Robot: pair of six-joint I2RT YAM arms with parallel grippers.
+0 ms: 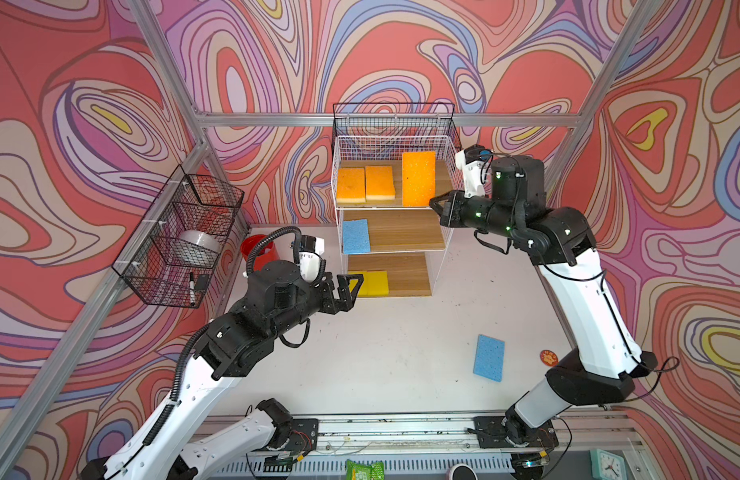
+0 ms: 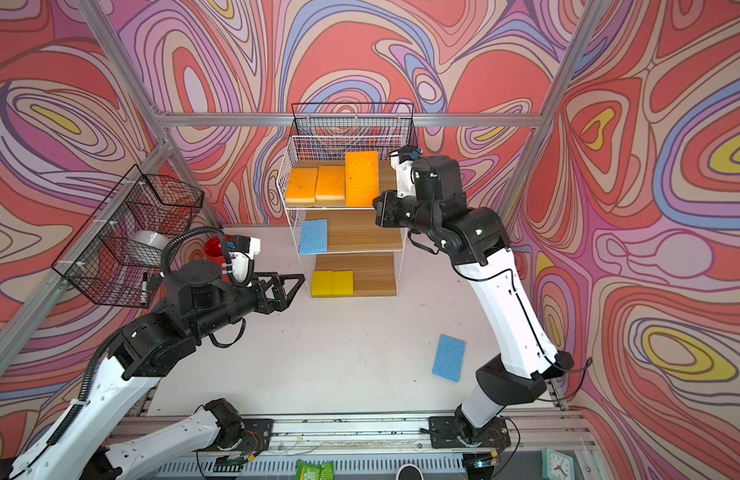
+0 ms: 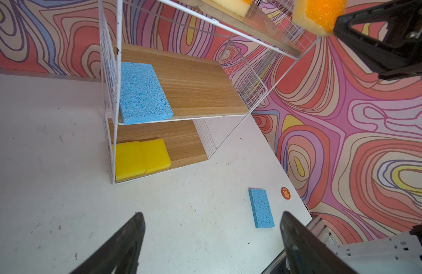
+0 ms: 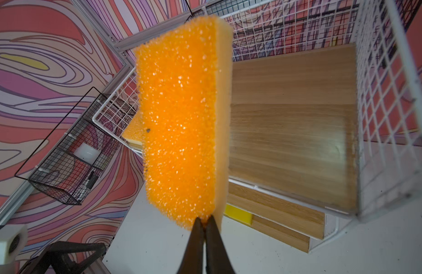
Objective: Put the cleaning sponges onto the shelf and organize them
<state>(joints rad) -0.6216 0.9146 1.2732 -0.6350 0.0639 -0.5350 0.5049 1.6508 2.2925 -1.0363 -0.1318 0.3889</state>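
Right jaws are clamped tight on the near end of an orange sponge [image 1: 418, 178], holding it over the right part of the shelf's [image 1: 448, 151] top board, next to two flat orange sponges [image 1: 351, 185] on the left. A bare strip of board separates it from the right wire wall. Middle board: one blue sponge [image 1: 355, 236] hugging the left edge, rest bare. Bottom board: two yellow sponges [image 1: 377, 283] at the near left, right half bare. Left jaws hang wide apart and empty just off that corner. A loose blue sponge [image 1: 489, 357] lies on the worktop [image 1: 393, 345], near right, well clear of the shelf.
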